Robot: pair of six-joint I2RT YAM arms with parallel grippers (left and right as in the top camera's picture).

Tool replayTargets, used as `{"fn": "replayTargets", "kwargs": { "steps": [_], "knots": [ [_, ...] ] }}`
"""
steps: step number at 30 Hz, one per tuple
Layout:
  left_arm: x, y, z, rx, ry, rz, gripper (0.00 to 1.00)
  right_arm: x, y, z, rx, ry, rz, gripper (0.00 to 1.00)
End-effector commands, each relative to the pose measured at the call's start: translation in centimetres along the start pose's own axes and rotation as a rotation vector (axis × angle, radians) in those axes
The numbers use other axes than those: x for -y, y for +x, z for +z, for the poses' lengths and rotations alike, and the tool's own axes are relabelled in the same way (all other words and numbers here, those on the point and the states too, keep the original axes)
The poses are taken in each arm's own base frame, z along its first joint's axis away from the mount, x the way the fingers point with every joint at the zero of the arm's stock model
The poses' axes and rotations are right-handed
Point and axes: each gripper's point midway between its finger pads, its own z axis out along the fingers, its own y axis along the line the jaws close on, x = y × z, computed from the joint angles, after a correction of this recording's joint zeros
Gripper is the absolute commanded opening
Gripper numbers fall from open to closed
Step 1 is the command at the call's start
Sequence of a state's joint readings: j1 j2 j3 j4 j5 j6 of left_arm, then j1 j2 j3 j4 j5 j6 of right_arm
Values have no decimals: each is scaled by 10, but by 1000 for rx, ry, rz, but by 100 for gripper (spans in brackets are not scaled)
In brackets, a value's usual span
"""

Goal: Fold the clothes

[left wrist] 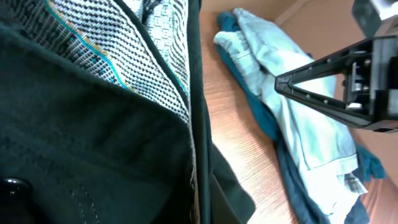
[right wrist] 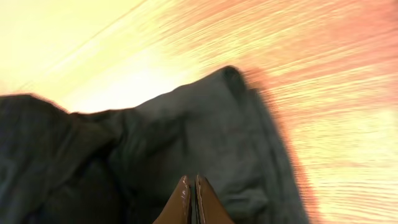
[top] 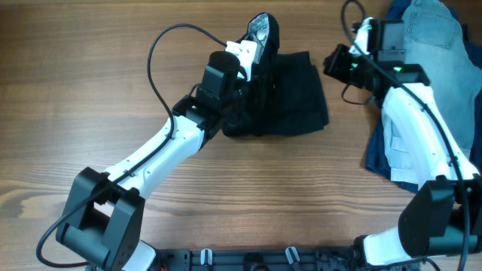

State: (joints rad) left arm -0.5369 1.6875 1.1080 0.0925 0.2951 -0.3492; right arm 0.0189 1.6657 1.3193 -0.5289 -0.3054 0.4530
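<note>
**Overhead and wrist views, folding of the clothes.** The black shorts (top: 290,94) lie on the wooden table (top: 90,90) at top centre, folded flat, with one part lifted. One edge of them is raised at the left claw (top: 252,54). There the pale grey-white lining (top: 260,28) of the waistband is turned outward. In the left wrist view this lining (left wrist: 106,43) shows as a woven pattern with a thin teal thread, and dark cloth fills most of the frame. The left claw's fingers are buried in the fabric. Judging by the lifted edge, it appears to be closed on the black shorts, though the jaws themselves are hidden.

The right claw (top: 330,62) points toward the shorts from their right edge, well above the cloth. In the right wrist view its two fingertips (right wrist: 184,190) lie pressed together with nothing between them, above the black fabric (right wrist: 186,137).

The light-blue denim shorts (top: 433,30) lie folded at the top right corner, well apart from the black pair. They rest partly over a navy garment (top: 375,154), which shows beside the right arm.
</note>
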Motion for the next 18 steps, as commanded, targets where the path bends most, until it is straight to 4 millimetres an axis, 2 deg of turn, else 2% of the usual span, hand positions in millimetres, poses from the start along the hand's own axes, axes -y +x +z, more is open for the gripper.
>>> {"fn": "replayTargets", "kwargs": {
  "steps": [1, 3, 4, 5, 6, 7, 9, 12, 16, 18],
  "knots": [
    [21, -4, 6, 31, 50, -2, 4, 6, -15, -14, 35, 0, 37, 4],
    [32, -5, 7, 44, 75, 13, 4, 9, -15, -15, 35, 4, 41, 4],
    [38, -4, 8, 45, 87, 20, 15, 9, -16, -15, 36, 4, 43, 4],
    [43, -2, 9, 44, 96, 25, 41, 9, -16, -15, 36, 5, 43, 4],
    [48, 0, 9, 42, 107, 30, 85, 9, -16, -15, 36, 4, 44, 4],
    [53, 1, 10, 40, 116, 17, 100, 9, -16, -15, 38, 4, 44, 4],
    [57, 2, 10, 37, 124, -5, 100, 9, -17, -15, 43, 1, 44, 4],
    [50, -2, 9, 47, 113, -10, 100, 8, -17, -15, 43, 1, 42, 4],
    [28, -22, 0, 92, 77, -30, 100, 10, -14, -14, 30, 7, 17, 4],
    [9, -36, -13, 116, 37, -50, 100, 15, -4, -11, -5, 23, -7, 4]
  ]
}}
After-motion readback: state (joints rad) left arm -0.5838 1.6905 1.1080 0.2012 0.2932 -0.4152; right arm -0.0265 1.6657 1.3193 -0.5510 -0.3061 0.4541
